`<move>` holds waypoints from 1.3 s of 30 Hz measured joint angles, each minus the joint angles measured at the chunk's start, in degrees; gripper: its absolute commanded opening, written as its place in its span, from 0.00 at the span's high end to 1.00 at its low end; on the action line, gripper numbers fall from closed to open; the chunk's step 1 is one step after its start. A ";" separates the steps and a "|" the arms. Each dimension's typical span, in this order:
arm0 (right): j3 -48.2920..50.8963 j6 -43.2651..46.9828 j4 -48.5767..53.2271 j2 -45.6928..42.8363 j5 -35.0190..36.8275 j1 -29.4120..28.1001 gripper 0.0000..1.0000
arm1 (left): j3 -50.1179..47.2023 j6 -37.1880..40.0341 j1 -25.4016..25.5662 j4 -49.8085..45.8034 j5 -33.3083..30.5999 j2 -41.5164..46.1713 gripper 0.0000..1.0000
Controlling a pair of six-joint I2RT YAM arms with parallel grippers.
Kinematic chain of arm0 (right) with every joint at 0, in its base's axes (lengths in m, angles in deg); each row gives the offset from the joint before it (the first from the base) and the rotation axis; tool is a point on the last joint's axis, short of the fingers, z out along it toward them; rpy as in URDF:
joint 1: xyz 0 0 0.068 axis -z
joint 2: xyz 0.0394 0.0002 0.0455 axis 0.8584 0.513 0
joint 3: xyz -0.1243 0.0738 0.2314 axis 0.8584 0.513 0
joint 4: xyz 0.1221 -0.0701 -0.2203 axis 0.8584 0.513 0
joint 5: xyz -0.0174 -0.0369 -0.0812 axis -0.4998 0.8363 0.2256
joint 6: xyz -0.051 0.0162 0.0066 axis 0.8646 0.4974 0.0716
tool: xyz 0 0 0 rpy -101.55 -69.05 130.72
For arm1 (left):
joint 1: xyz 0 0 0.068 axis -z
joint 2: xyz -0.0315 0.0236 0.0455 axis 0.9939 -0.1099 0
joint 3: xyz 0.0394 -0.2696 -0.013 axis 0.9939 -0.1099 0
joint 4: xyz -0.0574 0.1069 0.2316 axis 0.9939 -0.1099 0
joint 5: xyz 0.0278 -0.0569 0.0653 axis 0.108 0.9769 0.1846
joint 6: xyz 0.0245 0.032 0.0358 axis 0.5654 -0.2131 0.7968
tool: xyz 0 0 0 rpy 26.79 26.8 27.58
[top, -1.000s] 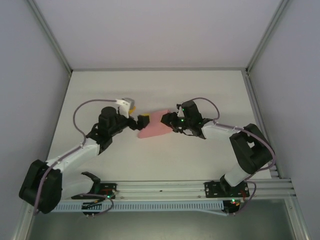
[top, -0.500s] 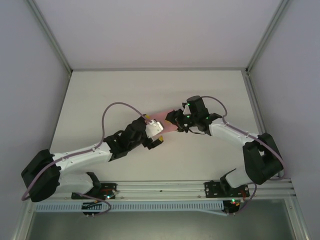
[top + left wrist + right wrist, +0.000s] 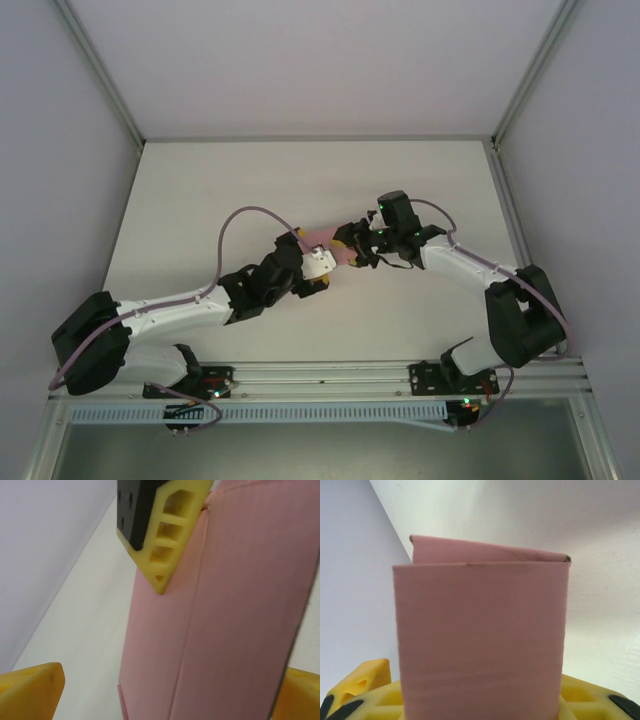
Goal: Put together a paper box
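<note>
Overhead view of a white table (image 3: 200,190) inside a booth with plain pale walls (image 3: 300,60) and aluminium corner posts (image 3: 100,75). A metal rail (image 3: 330,375) runs along the near edge, where two white-and-black arms are bolted. The arms meet near the middle of the table.

The right gripper (image 3: 348,248) is clamped on the paper box (image 3: 322,238), a pale pink piece of thin card. From its wrist camera the card rises straight out from between its yellow fingers (image 3: 370,680). It is folded so that a second panel shows just behind the front one, with the white table and a pale wall beyond.

The left gripper (image 3: 314,262) stands spread wide, just across from the right one. From its wrist camera the pink card, marked with long creases, lies between its two yellow fingertips (image 3: 30,690), and one yellow finger of the right gripper presses on the card's far end. The card is held clear of the table.
</note>
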 measured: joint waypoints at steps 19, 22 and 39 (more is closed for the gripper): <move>-0.28 -4.42 -1.16 1.92 -6.95 1.60 0.64 | 0.24 3.80 0.72 0.79 -7.87 -2.38 0.10; -0.63 -4.35 -0.76 1.92 -7.30 1.60 0.62 | 0.20 4.31 0.83 0.63 -7.69 -2.29 0.24; -1.03 2.99 5.66 -4.31 -2.38 4.48 0.30 | 2.97 2.97 -1.90 -8.50 -0.92 -2.29 0.54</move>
